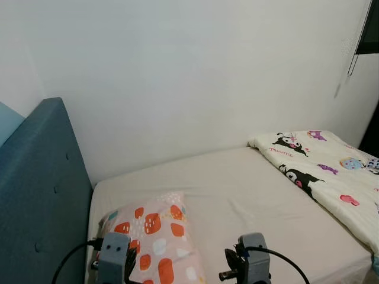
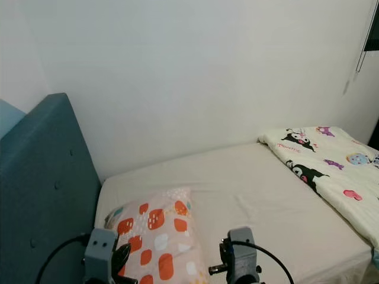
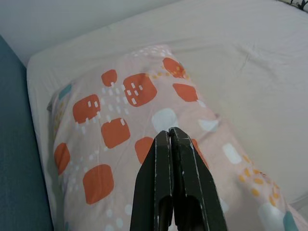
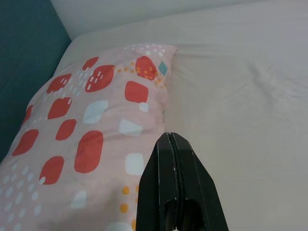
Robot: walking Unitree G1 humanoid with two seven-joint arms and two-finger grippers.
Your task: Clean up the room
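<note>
Both tools hover closed above the pillow

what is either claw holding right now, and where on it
Nothing is held. The left claw and right claw are both shut on nothing, poised above the patterned pillow without gripping it.

Pillow lies on bed beside headboard.

Red lettering on blanket, too small to read
</note>
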